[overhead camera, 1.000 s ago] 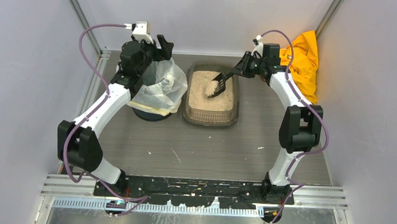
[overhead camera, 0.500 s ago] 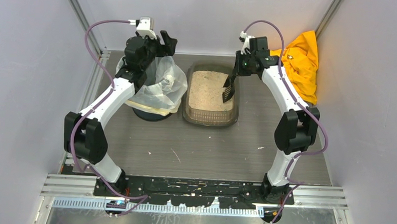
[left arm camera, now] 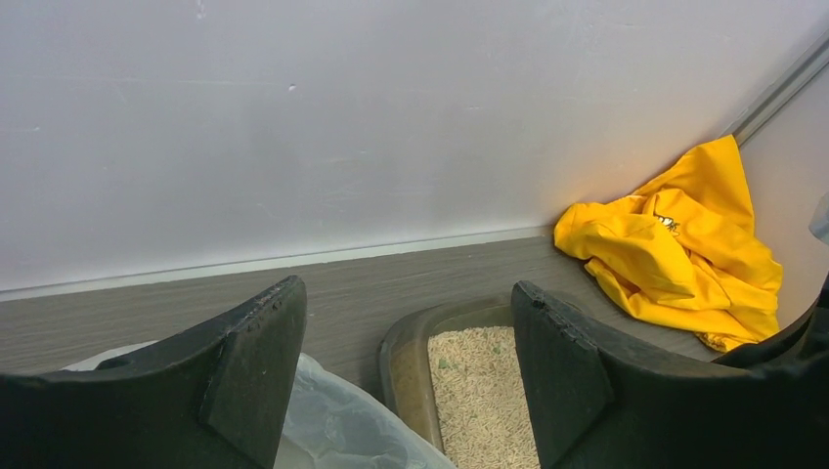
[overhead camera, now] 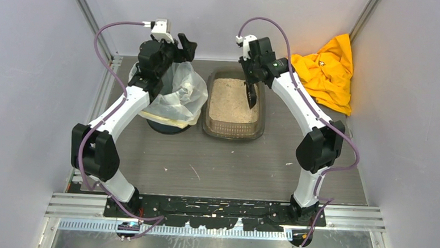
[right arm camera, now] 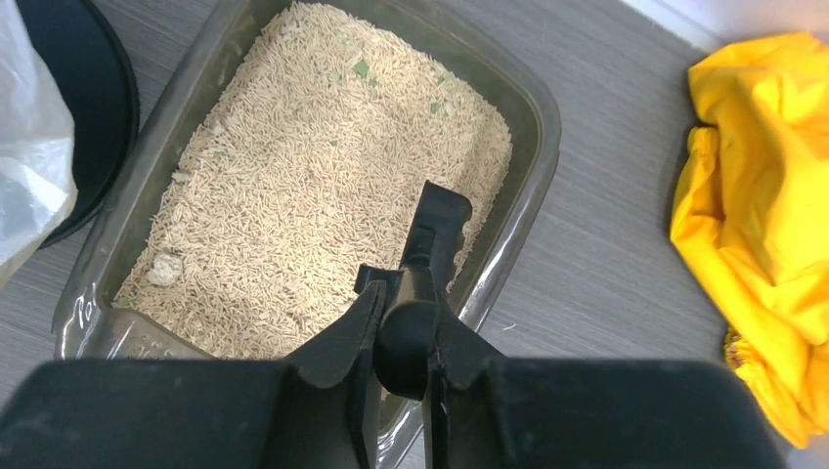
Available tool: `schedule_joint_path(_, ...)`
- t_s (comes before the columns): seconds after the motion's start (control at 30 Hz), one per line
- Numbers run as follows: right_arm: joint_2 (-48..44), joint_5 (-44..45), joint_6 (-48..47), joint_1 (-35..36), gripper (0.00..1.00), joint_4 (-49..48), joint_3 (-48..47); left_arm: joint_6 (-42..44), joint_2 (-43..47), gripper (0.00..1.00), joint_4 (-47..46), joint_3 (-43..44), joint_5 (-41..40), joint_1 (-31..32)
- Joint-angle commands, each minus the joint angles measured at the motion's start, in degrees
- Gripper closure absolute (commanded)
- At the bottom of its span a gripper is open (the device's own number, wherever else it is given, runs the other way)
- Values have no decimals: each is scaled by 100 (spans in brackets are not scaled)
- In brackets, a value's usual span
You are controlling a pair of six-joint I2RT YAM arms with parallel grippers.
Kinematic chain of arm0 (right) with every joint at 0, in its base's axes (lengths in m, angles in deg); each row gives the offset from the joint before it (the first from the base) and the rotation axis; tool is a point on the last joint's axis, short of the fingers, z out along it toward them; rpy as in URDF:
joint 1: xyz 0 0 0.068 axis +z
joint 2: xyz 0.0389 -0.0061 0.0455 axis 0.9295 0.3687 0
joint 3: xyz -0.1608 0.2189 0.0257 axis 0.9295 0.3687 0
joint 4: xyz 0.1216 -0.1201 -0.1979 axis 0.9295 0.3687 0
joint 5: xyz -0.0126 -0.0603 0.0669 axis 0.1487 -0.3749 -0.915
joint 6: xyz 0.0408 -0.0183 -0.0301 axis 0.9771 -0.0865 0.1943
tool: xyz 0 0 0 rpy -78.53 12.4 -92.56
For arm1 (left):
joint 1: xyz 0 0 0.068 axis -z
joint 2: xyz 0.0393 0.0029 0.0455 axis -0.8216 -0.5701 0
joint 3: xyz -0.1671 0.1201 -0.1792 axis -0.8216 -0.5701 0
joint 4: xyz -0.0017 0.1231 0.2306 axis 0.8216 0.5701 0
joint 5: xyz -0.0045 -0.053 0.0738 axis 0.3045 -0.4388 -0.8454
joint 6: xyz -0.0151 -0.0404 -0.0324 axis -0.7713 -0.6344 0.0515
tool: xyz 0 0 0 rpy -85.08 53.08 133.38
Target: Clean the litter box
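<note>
Got litter box (overhead camera: 232, 133) far-centre on table (overhead camera: 227, 164), just right of bagged bin (overhead camera: 176, 96); yellow cloth (overhead camera: 325, 73) well off to far right. Expect stiff shallow plastic, weighty with loose granules, quick to spill if tipped. Would take by the rim, kept level, or better leave it put. Have left gripper (left arm camera: 406, 371) spread wide, empty, over bin's far side. Have right gripper (right arm camera: 406, 303) clamped on black scoop (right arm camera: 435, 230), hanging over tray's right part. Spotting pale clump (right arm camera: 164, 269) and green specks (right arm camera: 362, 68) in litter.

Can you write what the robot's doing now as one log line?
right fingers shut on scoop | scoop over litter box | left fingers open near bin
</note>
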Motion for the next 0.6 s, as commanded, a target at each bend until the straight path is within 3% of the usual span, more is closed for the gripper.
schedule_joint_path(0.0,88,457,-385,252,99,81,-638,155,78,23,-423,210,22,-2)
schedule_joint_path(0.3,349,1550,-604,707,99,314,-736,639,-26,23,-387,327,-36,-80)
schedule_joint_path(0.57,581,2912,-379,1174,99,-268,-454,617,-320,23,-648,322,-110,-320)
